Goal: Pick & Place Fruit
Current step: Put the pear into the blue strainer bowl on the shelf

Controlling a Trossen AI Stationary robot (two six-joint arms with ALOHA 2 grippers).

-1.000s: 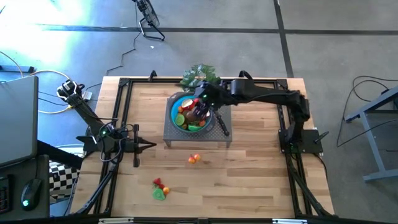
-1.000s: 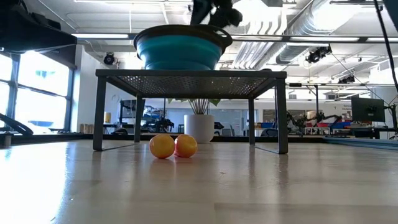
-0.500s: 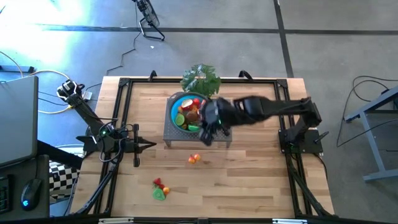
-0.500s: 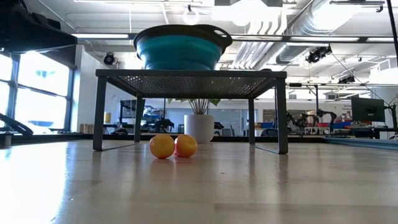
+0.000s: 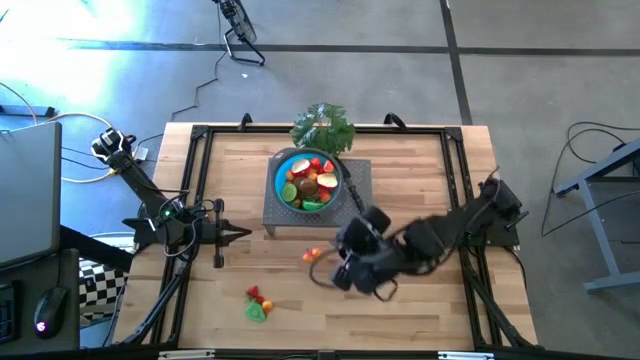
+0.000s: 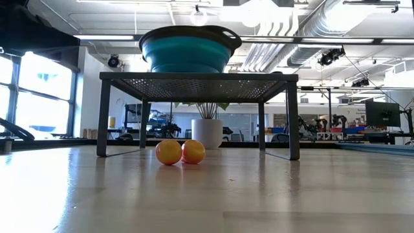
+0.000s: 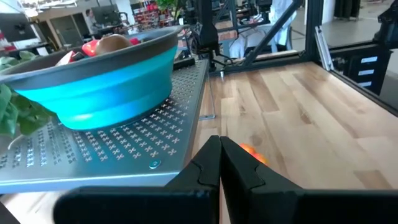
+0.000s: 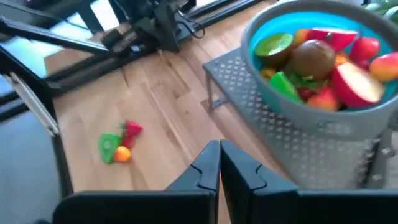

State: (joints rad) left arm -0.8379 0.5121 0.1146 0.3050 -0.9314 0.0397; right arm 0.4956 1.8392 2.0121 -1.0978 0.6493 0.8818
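Observation:
A blue bowl holding several toy fruits stands on a grey perforated stand at the table's far middle. Two orange fruits lie on the wood just in front of the stand, and show side by side in the low view. A red, green and orange cluster of fruit lies nearer the front edge and also shows in the right wrist view. My right gripper hangs shut and empty above the table, to the right of the two orange fruits. My left gripper waits shut at the left, level, pointing at the stand.
A leafy green bunch lies behind the bowl at the far edge. Black frame rails run along the table's left and right sides. Bare wood lies along the near edge at the right.
My right gripper has left the space over the bowl and swung fast toward the table's near edge, past the stand's front. It now hangs beside the two orange fruits. The fruits in the bowl, hidden under it before, show again.

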